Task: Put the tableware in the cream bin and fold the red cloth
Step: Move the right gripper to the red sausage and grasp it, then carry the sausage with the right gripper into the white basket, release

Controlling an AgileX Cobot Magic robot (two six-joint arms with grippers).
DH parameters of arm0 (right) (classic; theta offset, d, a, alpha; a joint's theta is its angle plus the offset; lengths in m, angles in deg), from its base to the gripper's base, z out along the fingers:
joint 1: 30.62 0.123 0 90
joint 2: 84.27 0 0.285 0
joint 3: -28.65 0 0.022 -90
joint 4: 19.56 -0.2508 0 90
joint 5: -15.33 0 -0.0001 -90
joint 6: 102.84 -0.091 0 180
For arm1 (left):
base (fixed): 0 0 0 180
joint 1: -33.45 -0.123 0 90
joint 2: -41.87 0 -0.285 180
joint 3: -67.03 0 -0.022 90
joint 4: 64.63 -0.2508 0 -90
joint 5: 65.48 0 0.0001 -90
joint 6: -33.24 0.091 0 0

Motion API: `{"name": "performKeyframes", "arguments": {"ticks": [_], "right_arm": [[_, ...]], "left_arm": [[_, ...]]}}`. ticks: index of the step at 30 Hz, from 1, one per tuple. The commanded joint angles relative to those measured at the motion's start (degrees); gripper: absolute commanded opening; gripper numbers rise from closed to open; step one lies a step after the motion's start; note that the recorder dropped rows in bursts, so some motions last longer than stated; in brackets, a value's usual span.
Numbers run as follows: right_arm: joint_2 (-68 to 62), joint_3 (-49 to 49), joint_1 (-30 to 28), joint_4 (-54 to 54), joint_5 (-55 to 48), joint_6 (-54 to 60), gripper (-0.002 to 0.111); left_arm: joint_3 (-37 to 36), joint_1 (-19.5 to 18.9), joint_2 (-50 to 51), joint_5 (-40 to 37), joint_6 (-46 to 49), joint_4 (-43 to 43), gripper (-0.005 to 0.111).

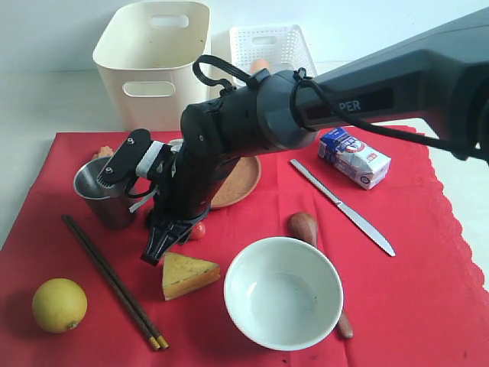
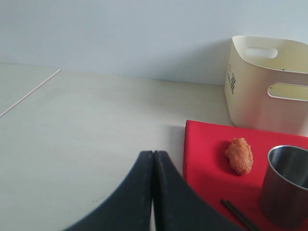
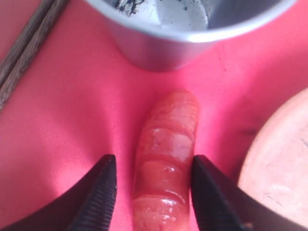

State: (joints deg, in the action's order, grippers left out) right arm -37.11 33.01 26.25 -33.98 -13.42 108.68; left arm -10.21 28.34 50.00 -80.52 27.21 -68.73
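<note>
Steel cup [image 1: 103, 191] upright at left of red cloth [image 1: 428, 252], not in cream bin [image 1: 153, 61], which stands at far left. Clay plate [image 1: 241, 183], bowl [image 1: 283, 294] and knife [image 1: 344, 208] also on cloth. Right gripper [image 3: 154, 192] low between cup and plate, fingers spread astride sausage [image 3: 166, 159], not pinching. Left gripper [image 2: 153, 192] over bare tabletop [image 2: 86, 134], fingers pressed together, empty. Risks: closing here takes food, not tableware; glossy sausage may squirt against cup; tips may snag cloth and drag dishes.

Right end effector [image 3: 153, 163] hemmed: steel cup [image 3: 192, 29] just ahead, clay plate [image 3: 279, 163] beside; bare red cloth [image 3: 72, 110] toward chopsticks [image 3: 24, 43].
</note>
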Motion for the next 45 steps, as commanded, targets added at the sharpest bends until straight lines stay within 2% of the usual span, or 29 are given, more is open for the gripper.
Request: {"name": "performKeyframes", "arguments": {"ticks": [1,14,17,22,26,36,45], "right_arm": [[0.1,0.5,0.0,1.5,0.0,-0.2,0.040],[0.1,0.5,0.0,2.1,0.1,-0.3,0.027],[0.1,0.5,0.0,2.1,0.1,-1.1,0.020],[0.7,0.5,0.0,2.1,0.1,-2.4,0.000],[2.0,0.5,0.0,3.6,-0.2,-3.0,0.000],[6.0,0.5,0.0,21.2,-6.6,-15.9,0.000],[9.0,0.5,-1.6,38.7,-8.7,-33.7,0.000]], "left_arm": [[0.0,-0.2,-0.3,0.3,0.0,0.2,0.002],[0.0,-0.2,-0.3,0.3,0.0,0.2,0.002],[0.0,-0.2,-0.3,0.3,0.0,0.2,0.002],[0.0,-0.2,-0.3,0.3,0.0,0.2,0.002],[0.0,-0.2,-0.3,0.3,0.0,0.2,0.002],[0.0,-0.2,-0.3,0.3,0.0,0.2,0.002],[0.0,-0.2,-0.3,0.3,0.0,0.2,0.002]]}}
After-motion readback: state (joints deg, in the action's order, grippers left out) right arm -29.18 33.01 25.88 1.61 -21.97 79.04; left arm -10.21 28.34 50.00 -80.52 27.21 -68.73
